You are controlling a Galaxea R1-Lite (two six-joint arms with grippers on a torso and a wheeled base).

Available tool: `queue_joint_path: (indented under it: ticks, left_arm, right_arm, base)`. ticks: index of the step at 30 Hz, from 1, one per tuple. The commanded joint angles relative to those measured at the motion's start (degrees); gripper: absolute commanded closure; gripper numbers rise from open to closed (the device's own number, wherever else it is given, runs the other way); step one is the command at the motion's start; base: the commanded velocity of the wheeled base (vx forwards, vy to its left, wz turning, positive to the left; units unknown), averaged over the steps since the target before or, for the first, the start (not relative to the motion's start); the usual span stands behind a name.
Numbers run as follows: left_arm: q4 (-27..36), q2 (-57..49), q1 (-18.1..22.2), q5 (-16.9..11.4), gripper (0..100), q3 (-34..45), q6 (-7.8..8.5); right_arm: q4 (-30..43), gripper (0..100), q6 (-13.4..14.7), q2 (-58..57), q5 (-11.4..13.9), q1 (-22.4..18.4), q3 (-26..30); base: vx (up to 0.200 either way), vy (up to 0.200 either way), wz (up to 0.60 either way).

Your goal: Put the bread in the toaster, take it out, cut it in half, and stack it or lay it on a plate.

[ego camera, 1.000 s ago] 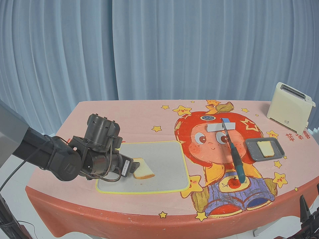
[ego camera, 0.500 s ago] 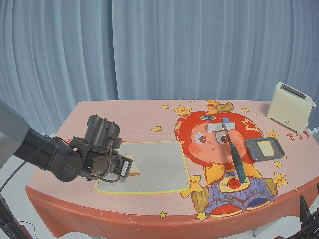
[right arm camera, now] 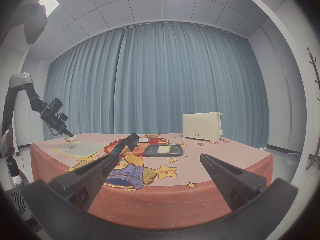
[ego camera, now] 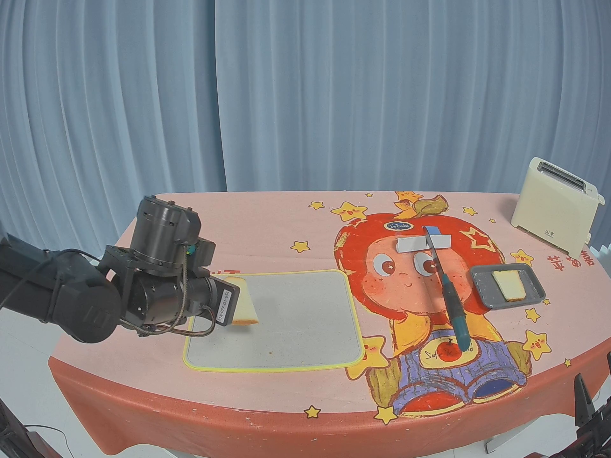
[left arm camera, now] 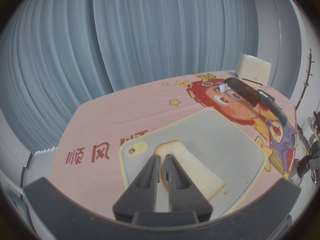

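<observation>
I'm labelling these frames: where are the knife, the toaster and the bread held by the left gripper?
knife (ego camera: 455, 312): head view, on its teal handle.
toaster (ego camera: 552, 210): head view, on its side wall.
bread (left arm camera: 194, 173): left wrist view, on its white crumb.

bread slice half tucked behind left gripper, head view | right gripper chopped by that view's corner | bread piece on tray too tiny, right wrist view

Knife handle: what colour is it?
Teal-blue. The knife handle shows best in the head view.
</observation>
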Motion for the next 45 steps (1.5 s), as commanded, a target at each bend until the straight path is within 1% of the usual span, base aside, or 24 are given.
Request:
queue_joint_path:
  ticks: [1,7,13,15,18,32,45]
  left_arm:
    - [0.0,-5.3,0.6,-0.1,100,0.2,-0.06]
    - [0.0,-9.4,1.2,-1.1,100,0.9,-0.15]
    - [-0.2,-11.3,1.3,-1.4,100,1.6,-0.24]
    - [-0.2,-11.4,1.3,-1.4,100,1.6,-0.32]
    - [-0.1,-12.1,1.2,-1.4,100,1.6,-1.03]
    - [-0.1,-12.2,1.2,-1.4,100,2.0,-1.03]
    - [-0.1,-12.2,1.2,-1.4,100,2.1,-1.03]
  right_arm:
    - [0.0,0,0.0,-0.9,0.0,0.0,1.0]
    - [0.0,0,0.0,-0.9,0.0,0.0,1.0]
    - [0.0,0,0.0,-0.9,0.0,0.0,1.0]
    - [0.0,0,0.0,-0.9,0.0,0.0,1.0]
    - [0.0,0,0.0,-0.9,0.0,0.0,1.0]
    - [0.0,0,0.0,-0.9,0.0,0.0,1.0]
    - [0.0,0,0.0,-0.9,0.0,0.0,1.0]
  base:
    - [0.000,0.000,0.00]
    - [0.000,0.000,0.00]
    - [0.000,0.000,0.00]
    - [0.000,0.000,0.00]
    - [0.000,0.000,0.00]
    - [0.000,0.000,0.00]
    - [0.000,-0.200,0.00]
